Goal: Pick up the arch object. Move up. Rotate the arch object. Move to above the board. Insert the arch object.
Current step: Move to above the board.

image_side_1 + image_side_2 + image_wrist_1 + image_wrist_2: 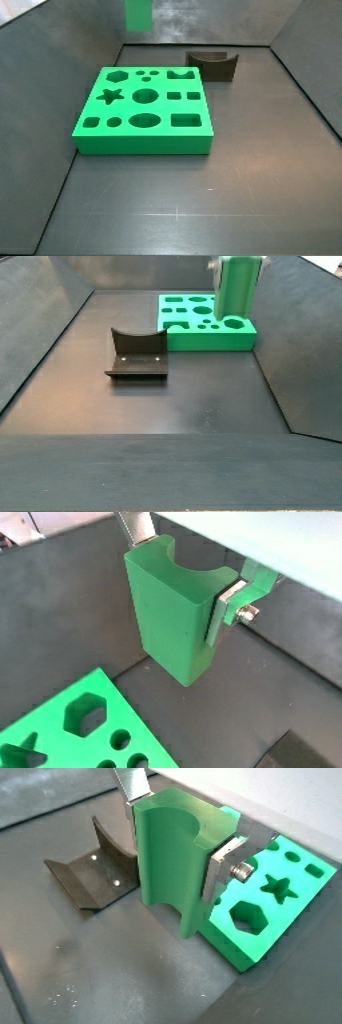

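Note:
My gripper (183, 567) is shut on the arch object (171, 622), a bright green block with a scooped end that faces the wrist. The silver fingers (229, 604) clamp its two sides; this also shows in a wrist view (181, 823). The arch object (171, 868) hangs upright, off the floor. In a side view it (139, 15) is high at the back, beyond the board (140, 110). In a side view it (238, 291) hangs over the board's (181, 324) right part. The board with its cutouts shows in both wrist views (80, 727) (267, 908).
A dark brown open holder with scooped ends (211, 65) stands on the floor beside the board's far corner; it also shows in a side view (136, 354) and a wrist view (87, 873). Grey walls (54, 316) enclose the dark floor.

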Available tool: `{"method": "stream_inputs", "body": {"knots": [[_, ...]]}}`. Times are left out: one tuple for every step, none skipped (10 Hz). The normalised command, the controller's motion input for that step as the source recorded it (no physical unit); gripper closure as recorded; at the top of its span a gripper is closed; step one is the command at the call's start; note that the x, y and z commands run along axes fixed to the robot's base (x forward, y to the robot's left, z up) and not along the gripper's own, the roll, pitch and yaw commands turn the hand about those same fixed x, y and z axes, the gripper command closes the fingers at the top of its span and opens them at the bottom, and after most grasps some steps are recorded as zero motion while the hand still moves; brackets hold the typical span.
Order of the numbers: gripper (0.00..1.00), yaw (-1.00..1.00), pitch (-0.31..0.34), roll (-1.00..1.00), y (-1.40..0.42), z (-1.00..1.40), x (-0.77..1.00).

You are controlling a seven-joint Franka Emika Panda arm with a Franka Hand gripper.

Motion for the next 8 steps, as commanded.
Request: {"method": "stream_inputs", "body": {"knots": [[1.00, 0.03, 0.078, 0.03, 0.04, 1.00, -0.04], [1.00, 0.02, 0.080, 0.02, 0.03, 1.00, -0.03], [1.00, 0.02, 0.081, 0.01, 0.03, 1.00, -0.02], [1.00, 0.01, 0.082, 0.00, 0.02, 0.81, 0.00], [1.00, 0.01, 0.084, -0.01, 0.02, 0.70, 0.00], [1.00, 0.01, 0.085, -0.01, 0.02, 0.48, 0.01], [1.00, 0.01, 0.081, -0.02, 0.02, 0.32, 0.01], [1.00, -0.51, 0.055, 0.03, -1.00, 0.20, 0.30]]}}
